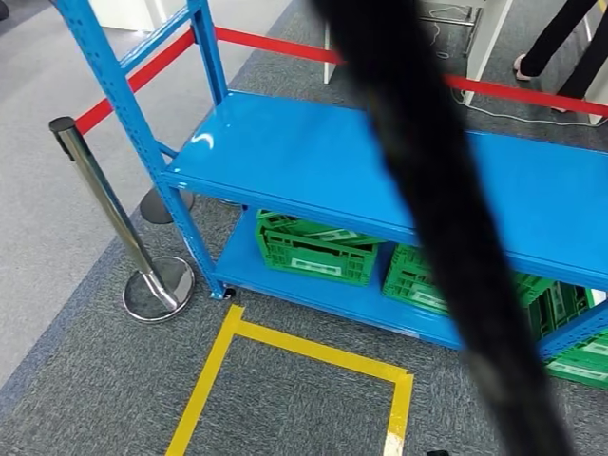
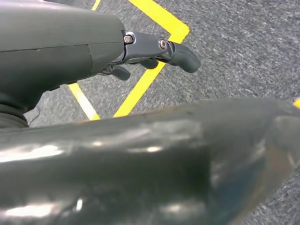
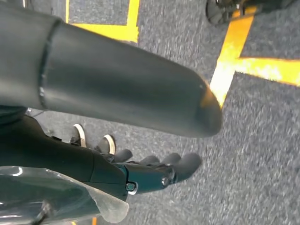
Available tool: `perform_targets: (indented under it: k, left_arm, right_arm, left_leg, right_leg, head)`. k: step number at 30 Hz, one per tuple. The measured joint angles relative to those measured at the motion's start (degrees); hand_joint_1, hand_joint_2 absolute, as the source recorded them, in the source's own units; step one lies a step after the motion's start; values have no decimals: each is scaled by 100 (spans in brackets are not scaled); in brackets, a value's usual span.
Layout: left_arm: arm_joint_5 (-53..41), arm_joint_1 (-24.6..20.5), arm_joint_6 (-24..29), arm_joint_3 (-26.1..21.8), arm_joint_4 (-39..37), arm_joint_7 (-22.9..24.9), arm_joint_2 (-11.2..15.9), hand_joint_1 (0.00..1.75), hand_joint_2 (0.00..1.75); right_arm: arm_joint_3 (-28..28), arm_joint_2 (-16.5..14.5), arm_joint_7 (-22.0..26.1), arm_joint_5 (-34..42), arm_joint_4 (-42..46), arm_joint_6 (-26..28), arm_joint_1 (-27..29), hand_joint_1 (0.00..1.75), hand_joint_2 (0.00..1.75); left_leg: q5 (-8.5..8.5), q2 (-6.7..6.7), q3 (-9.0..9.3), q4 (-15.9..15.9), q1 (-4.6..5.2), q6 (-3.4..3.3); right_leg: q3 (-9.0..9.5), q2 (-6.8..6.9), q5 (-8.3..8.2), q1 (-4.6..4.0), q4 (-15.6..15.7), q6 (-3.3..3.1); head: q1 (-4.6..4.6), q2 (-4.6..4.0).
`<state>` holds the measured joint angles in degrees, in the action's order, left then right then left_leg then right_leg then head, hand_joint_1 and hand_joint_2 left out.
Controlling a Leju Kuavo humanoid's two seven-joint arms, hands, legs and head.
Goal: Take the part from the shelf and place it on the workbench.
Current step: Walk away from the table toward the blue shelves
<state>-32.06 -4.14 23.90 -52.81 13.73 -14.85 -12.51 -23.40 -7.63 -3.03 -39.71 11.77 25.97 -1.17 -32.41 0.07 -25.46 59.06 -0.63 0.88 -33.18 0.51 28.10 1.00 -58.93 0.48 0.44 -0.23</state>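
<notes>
Blue shelf [image 1: 301,157] ahead with green crates [image 1: 315,249] on lowest level, part not identifiable, possibly inside crates; left hand [image 2: 155,51] and right hand [image 3: 155,171] hanging over grey carpet [image 1: 107,389] and yellow tape [image 1: 315,350], fingers extended, holding nothing.
</notes>
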Motion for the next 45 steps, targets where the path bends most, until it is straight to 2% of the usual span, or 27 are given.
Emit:
perform_targets:
  k: [2,4,5,6,7,9,10,11,14,15,17,20,21,22,24,25,26,30,32,34,36,37,38,40,41,42,45]
  left_arm:
    - [-4,-12,1,1,0,1,-1,0,0]
    - [-7,-12,1,1,0,1,-2,0,0]
    - [-5,-5,1,0,0,2,-2,0,0]
    - [-3,4,-1,-1,0,2,-2,0,0]
    - [-1,12,-2,-1,0,3,-1,0,0]
    - [12,22,-2,-4,0,4,1,0,0]
    - [21,26,2,-10,0,5,2,0,0]
    - [35,31,7,-18,-1,10,-2,0,0]
    - [62,49,30,-44,-2,53,-33,0,0]
    - [56,50,34,-50,-2,71,-43,0,0]
    - [40,35,43,-56,-2,102,-64,0,0]
    - [66,24,65,-72,-2,137,-106,0,0]
    - [97,31,77,-85,-2,143,-117,0,0]
    - [131,40,90,-101,-2,148,-125,0,0]
    - [191,54,109,-127,-2,150,-144,0,0]
    - [203,56,113,-133,-2,150,-151,0,0]
    - [210,56,113,-134,-2,150,-155,0,0]
    - [213,58,114,-139,-3,150,-160,0,0]
    - [268,44,122,-194,-5,149,-181,0,0]
    - [349,25,170,-316,-7,180,-233,0,0]
    - [344,34,228,-390,-7,234,-269,0,0]
    - [311,44,245,-392,-7,259,-271,0,0]
    - [283,52,262,-393,-7,285,-273,0,0]
    - [229,61,300,-393,-8,350,-284,0,0]
    - [203,64,317,-392,-9,381,-292,0,0]
    - [164,72,330,-391,-10,407,-307,0,0]
    - [7,99,352,-369,-11,451,-373,0,0]
  right_arm:
    - [4,7,-1,-3,1,2,-10,0,0]
    - [7,9,-4,1,-1,2,-16,0,0]
    - [7,9,-8,3,-1,2,-10,0,0]
    - [7,9,-11,5,-1,1,-2,0,0]
    - [6,10,-15,7,-1,-1,3,0,0]
    - [6,10,-17,6,-3,-13,6,0,0]
    - [7,10,-21,4,-5,-28,5,0,0]
    - [7,11,-32,1,-7,-49,1,0,0]
    - [8,15,-68,-1,-10,-125,-10,0,0]
    - [7,18,-74,3,-10,-147,-12,0,0]
    - [7,25,-97,9,-10,-178,-33,0,0]
    - [8,30,-165,11,-11,-214,-37,0,0]
    - [8,37,-190,16,-11,-226,-23,0,0]
    - [7,48,-208,24,-11,-232,-8,0,0]
    - [3,72,-234,42,-10,-234,15,0,0]
    - [2,79,-239,46,-10,-234,20,0,0]
    - [2,82,-241,48,-10,-234,22,0,0]
    - [1,87,-247,53,-11,-234,28,0,0]
    - [-15,101,-264,76,-15,-208,31,0,0]
    - [-102,156,-181,159,-12,-165,23,0,0]
    - [-197,210,-52,210,-5,-148,17,0,0]
    - [-216,219,-21,190,-4,-144,19,0,0]
    - [-225,223,2,157,-3,-135,21,0,0]
    - [-230,241,31,67,-3,-90,19,0,0]
    - [-230,257,38,27,-2,-62,16,0,0]
    - [-230,279,37,-9,-2,-38,16,0,0]
    - [-230,358,32,-91,1,-41,19,0,0]
  left_leg:
    - [-127,0,-334,620,-5,39]
    - [-450,0,-810,1325,-3,62]
    - [-566,-1,-997,1523,-2,59]
    - [-566,-1,-1107,1542,1,44]
    - [-424,-1,-1132,1373,7,16]
    - [156,-4,-1051,704,47,-86]
    - [337,-12,-1015,429,77,-137]
    - [415,-27,-988,257,104,-179]
    - [394,-72,-863,109,109,-257]
    - [441,-73,-797,67,97,-284]
    - [462,-64,-699,34,79,-327]
    - [376,-62,-652,35,86,-362]
    - [336,-66,-616,36,88,-363]
    - [289,-70,-559,37,88,-359]
    - [190,-74,-424,36,88,-341]
    - [157,-74,-377,35,89,-334]
    - [139,-74,-353,35,89,-329]
    - [121,-72,-346,33,89,-320]
    - [87,-73,-330,81,95,-257]
    - [-162,-69,-768,875,69,-106]
    - [-433,-63,-1303,1625,18,9]
    - [-401,-62,-1347,1552,2,26]
    - [-235,-61,-1322,1329,-10,40]
    - [292,-50,-1193,644,-25,45]
    - [449,-37,-1154,393,-27,30]
    - [553,-27,-1134,242,-25,3]
    - [606,-20,-1084,196,-16,-121]
  right_leg:
    - [103,-13,58,10,29,-66]
    - [191,-33,143,4,35,-99]
    - [244,-49,189,-1,35,-103]
    - [306,-66,237,-7,35,-103]
    - [375,-82,286,-16,35,-100]
    - [499,-102,391,-35,37,-80]
    - [559,-114,443,-48,35,-58]
    - [589,-120,504,-58,44,-27]
    - [699,-124,553,-70,-24,90]
    - [715,-117,572,-68,-94,122]
    - [523,-102,761,-62,-432,173]
    - [-160,-97,1139,-49,-1336,231]
    - [-320,-97,1144,-47,-1430,243]
    - [-374,-96,1012,-47,-1306,246]
    - [-286,-93,510,-48,-712,233]
    - [-227,-92,310,-48,-465,224]
    - [-192,-91,198,-48,-330,218]
    - [-184,-83,105,-55,-263,196]
    - [-122,-56,47,-70,-152,105]
    - [51,-37,67,-50,-17,-29]
    - [214,-48,118,-14,47,-84]
    - [264,-57,156,-5,47,-73]
    - [321,-65,195,7,47,-56]
    - [412,-74,288,22,30,11]
    - [430,-75,338,20,17,57]
    - [436,-75,396,14,9,107]
    - [487,-70,523,18,14,226]
  head:
    - [-30,1]
    - [-60,2]
    - [-67,3]
    - [-68,3]
    - [-77,3]
    - [-125,3]
    - [-161,1]
    - [-223,0]
    - [-381,0]
    - [-391,1]
    - [-411,1]
    - [-430,2]
    - [-428,3]
    - [-427,3]
    - [-428,3]
    - [-428,3]
    - [-429,3]
    - [-439,3]
    - [-516,2]
    - [-594,3]
    - [-603,3]
    - [-604,3]
    - [-604,3]
    - [-613,3]
    - [-620,3]
    - [-620,3]
    - [-586,5]
